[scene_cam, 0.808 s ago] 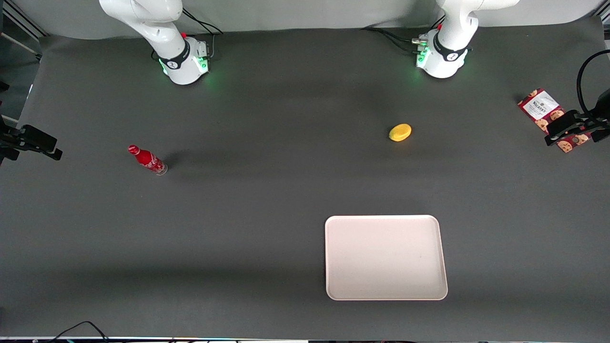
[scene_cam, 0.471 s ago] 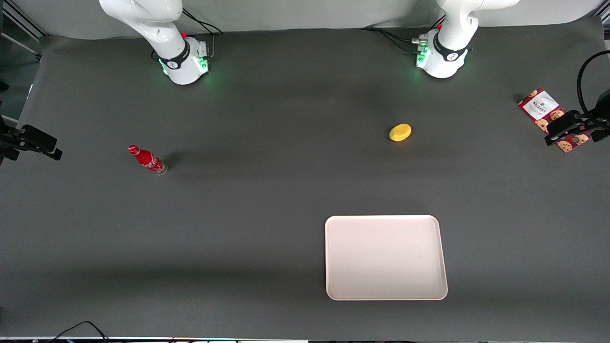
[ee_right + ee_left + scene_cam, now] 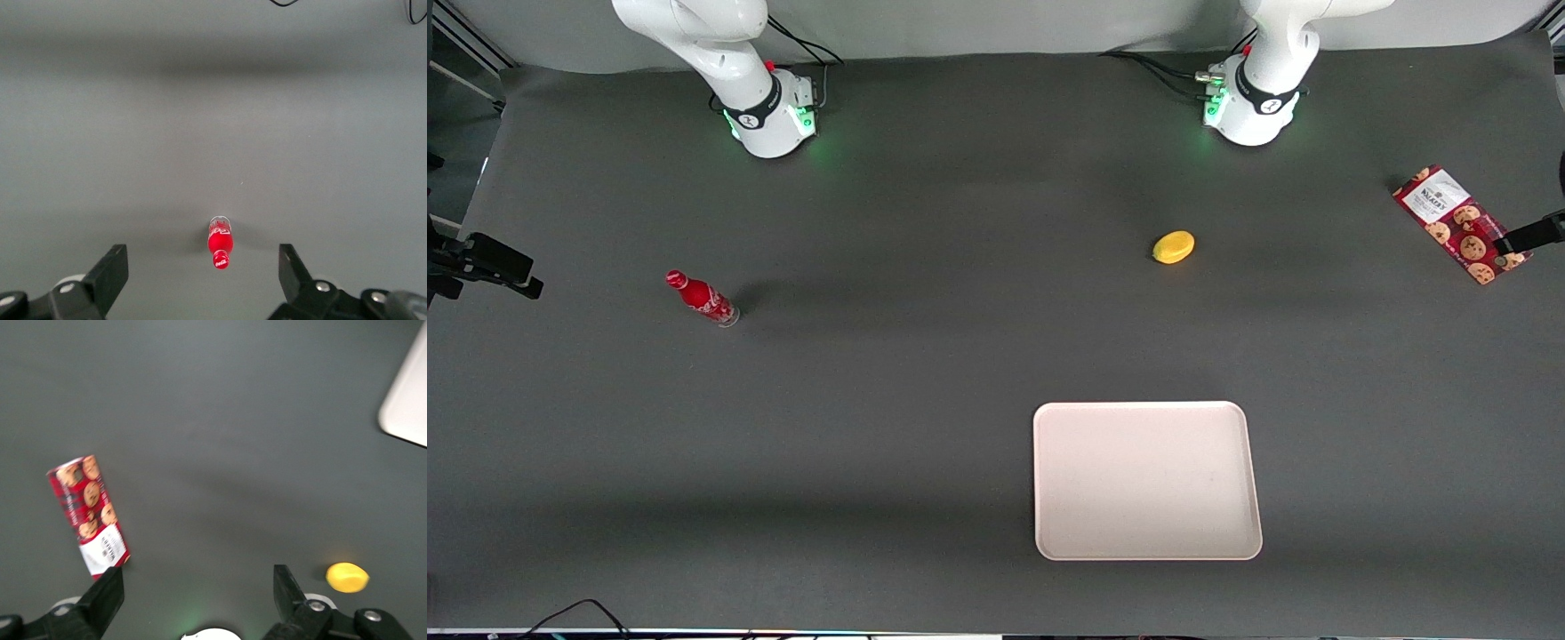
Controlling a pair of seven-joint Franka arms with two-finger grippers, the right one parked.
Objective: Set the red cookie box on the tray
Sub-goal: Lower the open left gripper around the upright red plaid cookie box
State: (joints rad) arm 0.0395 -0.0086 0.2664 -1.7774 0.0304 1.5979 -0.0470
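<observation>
Red cookie box (image 3: 1461,224) lies flat on the grey table (image 3: 925,373) at the working arm's end, long axis running roughly 11-to-5 o'clock in the front view, white label end farther from the front camera; wrist view shows the same box (image 3: 88,516) with the label end nearest the fingers; box is not gripped, nothing touching it that I can see.

Gripper (image 3: 199,587) hangs above the table near the box; only a dark tip of it (image 3: 1529,236) shows at the frame edge in the front view, overlapping the box's near end; fingers spread wide, holding nothing; one fingertip (image 3: 110,587) sits just beside the label end in the wrist view, the other is well apart.

Tray (image 3: 1145,480) sits nearer the front camera, about 7 o'clock from the box and well apart, nothing on it; lemon (image 3: 1173,247) lies between the tray and the arm bases; red bottle (image 3: 702,299) stands toward the parked arm's end.
</observation>
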